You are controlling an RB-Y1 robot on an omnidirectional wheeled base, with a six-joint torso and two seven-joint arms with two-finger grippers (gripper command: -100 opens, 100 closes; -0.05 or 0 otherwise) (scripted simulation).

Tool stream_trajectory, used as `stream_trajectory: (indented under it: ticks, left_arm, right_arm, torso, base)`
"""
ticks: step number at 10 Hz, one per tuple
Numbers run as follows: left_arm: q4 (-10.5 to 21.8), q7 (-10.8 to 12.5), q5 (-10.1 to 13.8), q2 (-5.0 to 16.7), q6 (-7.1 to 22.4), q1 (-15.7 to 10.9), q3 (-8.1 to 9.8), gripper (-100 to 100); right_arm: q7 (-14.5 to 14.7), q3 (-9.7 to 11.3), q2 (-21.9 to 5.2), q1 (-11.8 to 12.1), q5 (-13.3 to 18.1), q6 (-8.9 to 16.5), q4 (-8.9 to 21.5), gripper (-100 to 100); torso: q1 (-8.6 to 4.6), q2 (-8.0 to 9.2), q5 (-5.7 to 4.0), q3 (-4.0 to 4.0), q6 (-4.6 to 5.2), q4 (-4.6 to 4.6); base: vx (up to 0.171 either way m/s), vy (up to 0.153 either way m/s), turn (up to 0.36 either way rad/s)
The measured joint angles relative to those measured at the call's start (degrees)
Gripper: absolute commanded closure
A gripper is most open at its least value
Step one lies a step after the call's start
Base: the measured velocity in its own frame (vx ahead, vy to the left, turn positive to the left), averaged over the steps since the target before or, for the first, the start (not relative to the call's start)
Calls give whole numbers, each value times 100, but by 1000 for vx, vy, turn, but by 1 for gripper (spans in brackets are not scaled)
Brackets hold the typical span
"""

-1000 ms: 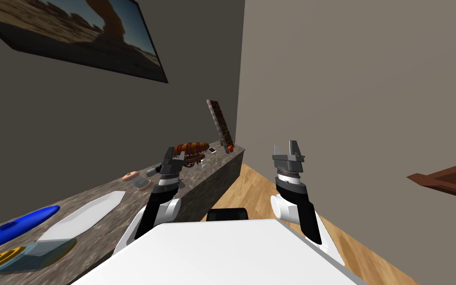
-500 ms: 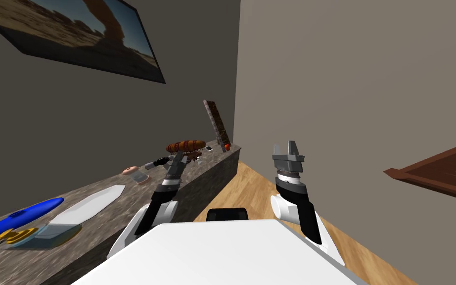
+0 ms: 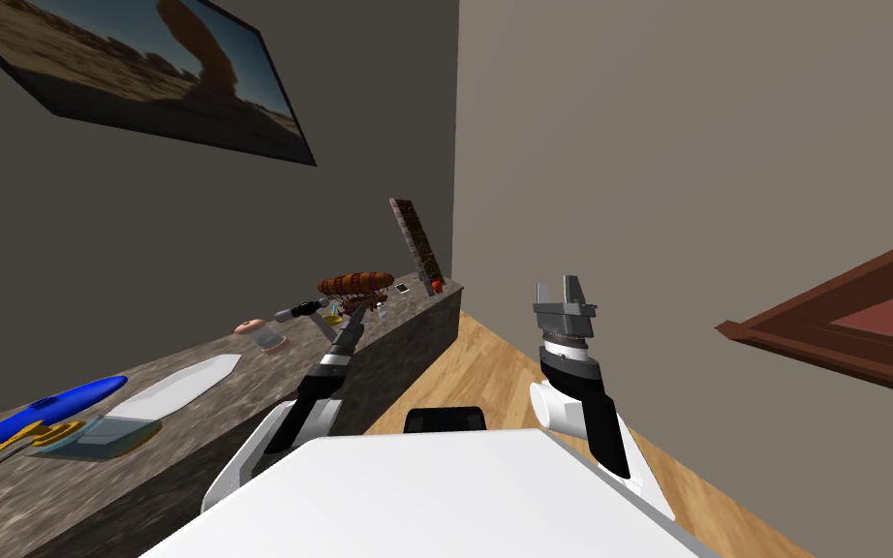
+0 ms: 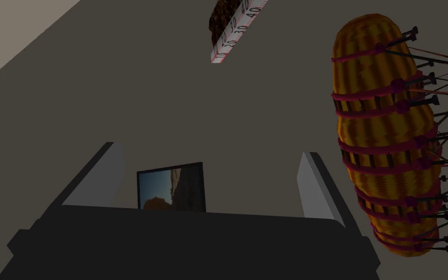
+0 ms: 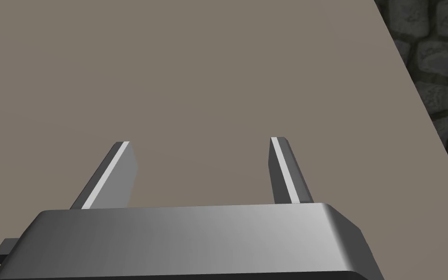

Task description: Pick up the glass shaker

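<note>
A small clear glass shaker point(image 3: 267, 337) stands on the stone counter point(image 3: 275, 363) by the left wall, by the airship model. My left gripper point(image 3: 355, 314) is stretched out over the counter short of the shaker, close to the orange striped airship model point(image 3: 355, 283). In the left wrist view that gripper point(image 4: 212, 150) is open and holds nothing, and the airship model point(image 4: 383, 131) hangs just beside one finger. My right gripper point(image 3: 568, 289) is raised off the counter, open point(image 5: 201, 142) and holding nothing.
Along the counter lie a grey-black cylinder point(image 3: 299, 310), a white blade-shaped piece point(image 3: 178, 383), a clear box point(image 3: 110, 433) and a blue airship shape point(image 3: 52, 410). A ruler board point(image 3: 415, 240) leans in the corner. A brown-framed picture hangs on the right wall above the wood floor point(image 3: 493, 378).
My left arm has stayed out over the counter, next to the airship model. My head view has shifted a little. The right arm has kept still.
</note>
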Motion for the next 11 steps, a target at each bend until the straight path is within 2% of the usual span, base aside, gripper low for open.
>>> stream_trajectory:
  ticks: [3,6,9,11]
  left_arm:
    - [393,-195,-139,299,209,-37,32,-100]
    - [761,-355,-268,591,392,-52,66,-100]
    - [1166,-564,-489,913,687,-137,47,-100]
    - [1422,-667,-638,1221,858,-143,61,-100]
  right_arm:
    - [0,0,0,0,0,0,0,0]
    - [0,-1,0,1,0,0,0,0]
    - [0,-1,-1,2,0,0,0,0]
    - [0,-1,-1,3,0,0,0,0]
  torso:
    - [1,-1,1,0,0,0]
    - [16,-23,4,-13,0,-5]
    - [27,-54,6,-30,1,-11]
    - [43,-84,9,-47,1,-17]
  base:
    - [-77,-112,-12]
    - [-22,-77,-14]
    - [58,-50,-34]
    - [158,-1,-51]
